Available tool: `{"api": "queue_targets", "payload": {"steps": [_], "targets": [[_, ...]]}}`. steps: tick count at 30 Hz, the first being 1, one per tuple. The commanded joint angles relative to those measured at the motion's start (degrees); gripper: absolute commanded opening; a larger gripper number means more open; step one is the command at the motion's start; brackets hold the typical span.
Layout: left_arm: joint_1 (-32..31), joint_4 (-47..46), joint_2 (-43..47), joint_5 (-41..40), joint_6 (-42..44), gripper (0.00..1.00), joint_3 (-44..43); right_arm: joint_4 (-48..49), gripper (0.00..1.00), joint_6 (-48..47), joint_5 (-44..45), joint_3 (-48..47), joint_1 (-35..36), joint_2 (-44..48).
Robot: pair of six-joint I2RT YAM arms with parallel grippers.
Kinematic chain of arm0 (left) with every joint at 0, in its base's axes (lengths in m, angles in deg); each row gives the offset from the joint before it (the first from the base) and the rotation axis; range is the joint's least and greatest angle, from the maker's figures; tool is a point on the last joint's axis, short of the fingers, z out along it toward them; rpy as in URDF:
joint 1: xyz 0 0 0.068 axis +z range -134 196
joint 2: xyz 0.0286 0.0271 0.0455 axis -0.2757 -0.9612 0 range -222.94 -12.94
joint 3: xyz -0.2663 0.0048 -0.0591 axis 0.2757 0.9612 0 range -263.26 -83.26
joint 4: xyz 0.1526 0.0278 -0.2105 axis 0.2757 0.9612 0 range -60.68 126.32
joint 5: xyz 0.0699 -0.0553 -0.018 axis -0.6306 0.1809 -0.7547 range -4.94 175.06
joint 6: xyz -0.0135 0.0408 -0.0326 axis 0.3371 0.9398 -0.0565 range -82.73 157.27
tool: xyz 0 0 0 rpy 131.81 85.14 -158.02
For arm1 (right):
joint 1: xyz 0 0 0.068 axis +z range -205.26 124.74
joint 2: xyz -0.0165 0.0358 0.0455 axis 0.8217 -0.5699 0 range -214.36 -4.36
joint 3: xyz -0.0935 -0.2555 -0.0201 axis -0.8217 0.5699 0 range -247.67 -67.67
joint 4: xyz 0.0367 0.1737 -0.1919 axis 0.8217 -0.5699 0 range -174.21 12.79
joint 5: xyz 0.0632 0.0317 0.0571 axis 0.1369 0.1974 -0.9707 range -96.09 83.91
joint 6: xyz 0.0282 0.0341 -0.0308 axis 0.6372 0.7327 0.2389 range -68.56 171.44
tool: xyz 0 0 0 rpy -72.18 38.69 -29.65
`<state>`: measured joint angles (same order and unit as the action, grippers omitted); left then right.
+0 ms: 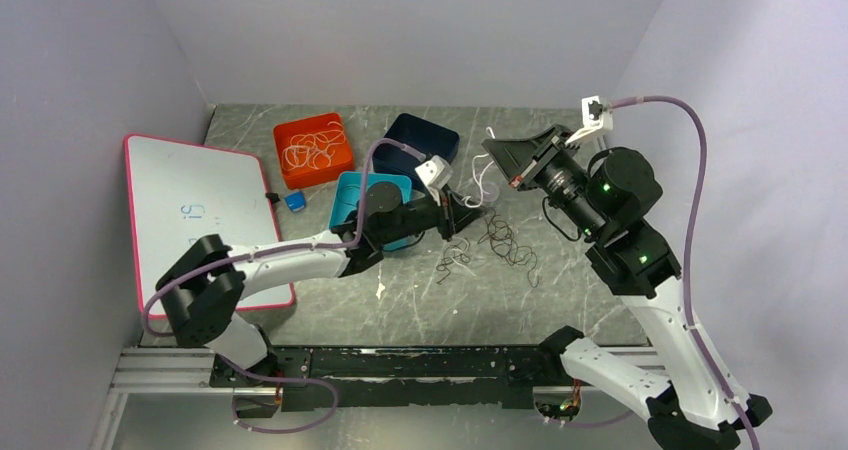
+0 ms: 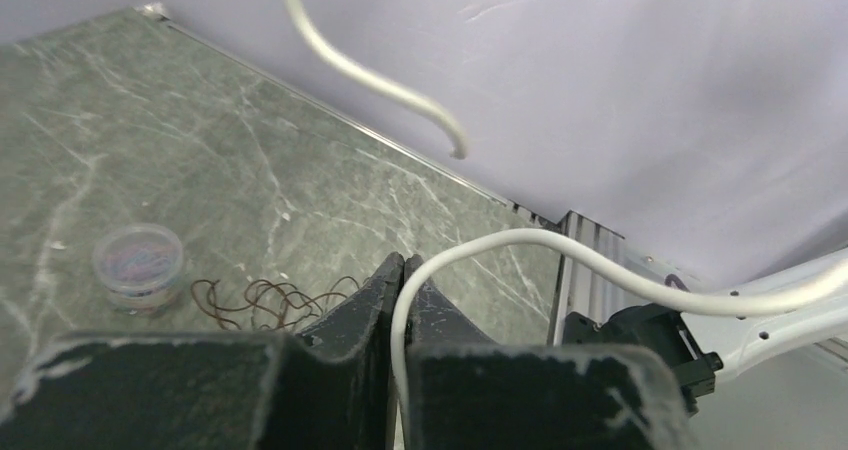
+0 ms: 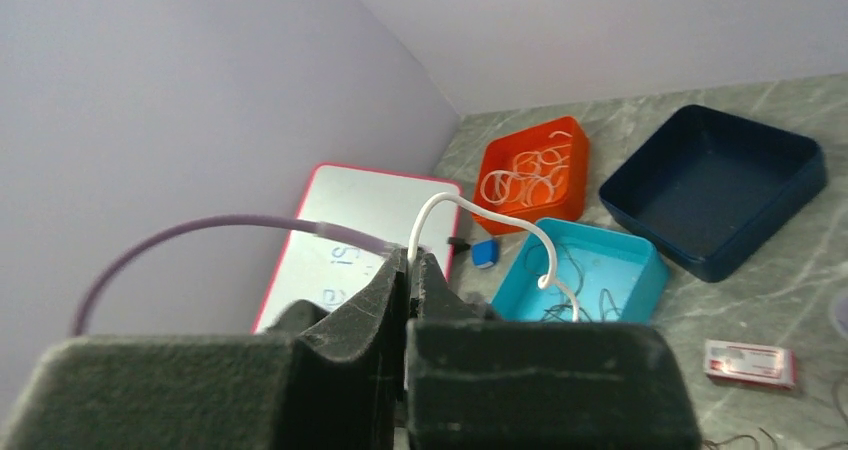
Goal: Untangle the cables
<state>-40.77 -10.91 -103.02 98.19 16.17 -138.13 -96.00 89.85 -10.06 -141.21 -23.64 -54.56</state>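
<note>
A white cable [image 1: 487, 184] hangs in the air between my two grippers, above the middle of the table. My left gripper [image 2: 404, 266] is shut on it, and the cable [image 2: 600, 266] arcs away to the right from the jaws. A free white end [image 2: 372, 76] curls above. My right gripper [image 3: 410, 258] is also shut on the white cable [image 3: 482, 210], which loops down toward the teal bin [image 3: 640, 266]. Thin black cables [image 1: 507, 240] lie in loose tangles on the table below, seen brownish [image 2: 268, 300] in the left wrist view.
An orange bin [image 1: 338, 130] holds whitish loops and a dark blue bin [image 1: 425, 135] stands beside it. A pink-edged whiteboard [image 1: 190, 210] lies at the left. A clear round tub [image 2: 138, 264] and a small red-and-white packet [image 3: 750, 362] sit on the table.
</note>
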Motion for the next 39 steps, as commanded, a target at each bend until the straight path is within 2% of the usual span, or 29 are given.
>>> {"api": "queue_targets", "payload": {"steps": [1,3,10,18,29,39], "targets": [[-0.28,5.47,6.95,-4.35,3.97,0.07,0.45,-4.23,0.00,-3.01,4.47,0.97,0.29,2.00],[-0.22,9.76,10.28,-6.82,6.08,0.07,-0.33,-5.39,0.01,-3.81,5.30,2.78,0.29,3.14],[0.98,24.90,18.18,-12.29,13.14,0.07,-8.60,-5.27,0.17,-4.40,5.44,9.82,0.29,6.44],[8.15,34.33,20.98,-10.80,12.39,0.07,-16.98,-1.83,0.29,-4.64,2.75,14.24,0.29,6.02],[23.22,47.95,16.49,-7.69,13.42,0.07,-30.37,2.80,0.43,-6.42,-3.88,18.86,0.33,4.64],[34.98,56.20,9.07,-5.18,15.12,0.07,-41.01,4.41,0.46,-7.62,-5.68,20.97,0.29,4.70]]}}
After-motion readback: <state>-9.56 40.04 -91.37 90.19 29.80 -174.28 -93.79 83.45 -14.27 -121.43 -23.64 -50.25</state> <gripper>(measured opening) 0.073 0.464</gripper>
